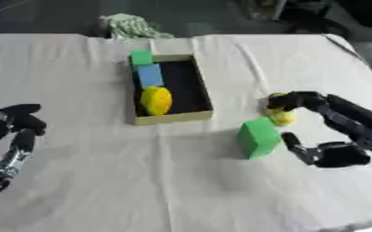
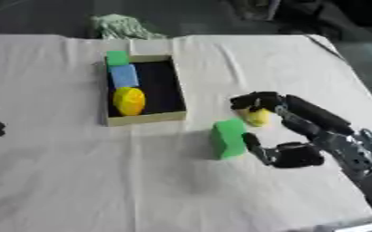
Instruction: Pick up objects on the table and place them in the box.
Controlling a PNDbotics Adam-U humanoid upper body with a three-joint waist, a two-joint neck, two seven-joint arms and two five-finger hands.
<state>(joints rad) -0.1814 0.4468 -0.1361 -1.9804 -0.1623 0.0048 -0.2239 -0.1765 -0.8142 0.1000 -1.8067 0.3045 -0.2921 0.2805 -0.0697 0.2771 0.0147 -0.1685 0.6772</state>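
Right hand (image 2: 281,131) reaches with open fingers for the yellow thing (image 2: 257,117) — beside the green block (image 2: 229,138) — to lift it for the box (image 2: 144,118).

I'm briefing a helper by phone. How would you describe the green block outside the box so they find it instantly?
Start at the open box near the table's middle. Go toward the near right of it, to the robot's right hand. The green block stands on the white cloth beside that hand; unlike the small yellow piece under the fingers, it is larger, green and boxy.
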